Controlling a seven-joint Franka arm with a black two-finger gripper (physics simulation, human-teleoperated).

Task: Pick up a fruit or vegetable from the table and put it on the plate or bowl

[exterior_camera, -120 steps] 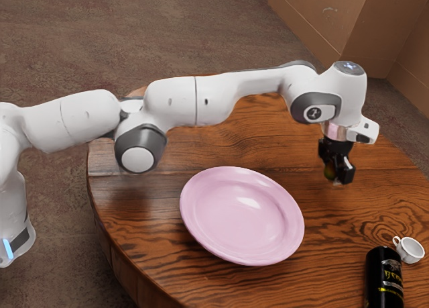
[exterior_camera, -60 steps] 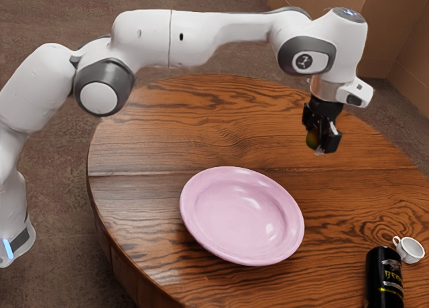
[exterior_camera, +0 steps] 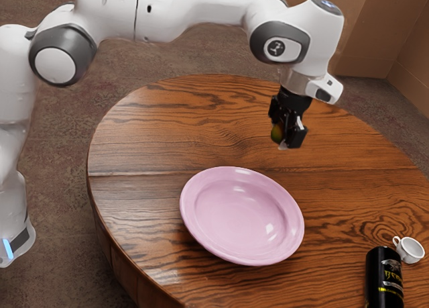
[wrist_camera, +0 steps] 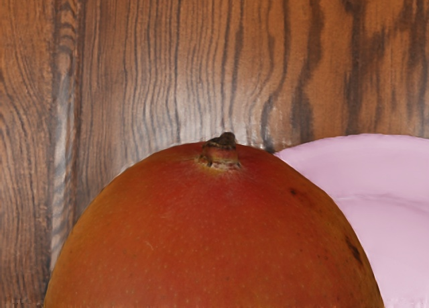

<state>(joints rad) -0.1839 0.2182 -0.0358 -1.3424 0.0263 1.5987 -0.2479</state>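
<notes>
Red-orange mango [wrist_camera: 214, 234] clamped in the black hand [exterior_camera: 287, 137], aloft over the wooden desk [exterior_camera: 154, 130] just past the far rim of the pink plate [exterior_camera: 241, 217]: pickup looks done, plate bare, carry-across and release remain.

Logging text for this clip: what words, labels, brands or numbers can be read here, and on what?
Black bottle: gold lettering, too blurred to read.
Arm's wrist joint: a small white mark, no legible word.
No text on the plate, cup or mango.
</notes>
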